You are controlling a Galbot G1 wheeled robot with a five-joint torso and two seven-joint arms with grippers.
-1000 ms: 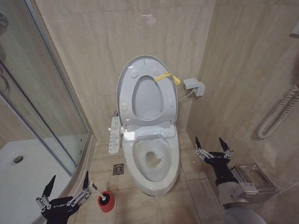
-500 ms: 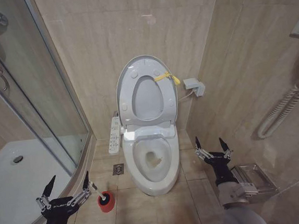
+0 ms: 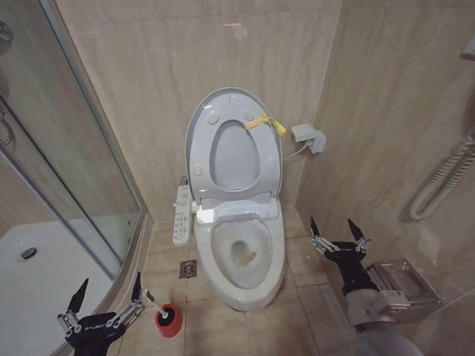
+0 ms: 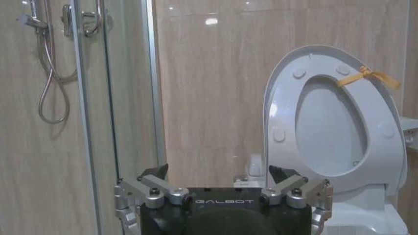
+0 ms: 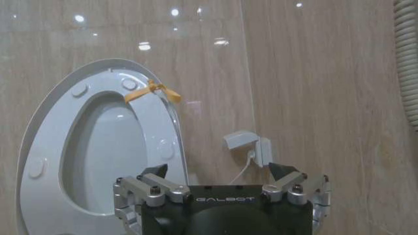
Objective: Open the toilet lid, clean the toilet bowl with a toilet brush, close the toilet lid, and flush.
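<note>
the toilet lid (image 3: 233, 145) stands raised against the tiled wall, the ring-shaped seat (image 3: 236, 157) up with it and a yellow tie (image 3: 264, 124) knotted at their upper rim. below it the toilet bowl (image 3: 243, 257) is uncovered, with a little water in the bottom. a white button panel (image 3: 182, 212) runs along the bowl's left side, beside the glass shower enclosure (image 3: 51, 144).

the left end effector (image 3: 101, 300) hangs low near the floor at the corner of the shower tray (image 3: 15, 297), its 2 fingers spread wide and gripping nothing. the toilet brush (image 3: 153, 305) sits in its small round red holder (image 3: 168, 320) on the floor tiles just to the right of that end effector — the right finger looks close to the thin white handle, though whether they touch is hard to make out from here.

the right end effector (image 3: 338, 232) hovers on the other side of the bowl, fingers likewise splayed and empty, near a metal box (image 3: 404, 288) by the right wall. a wall socket (image 3: 309, 137) with a cable sits right of the lid, and a coiled hose (image 3: 445, 178) hangs on the right wall.
</note>
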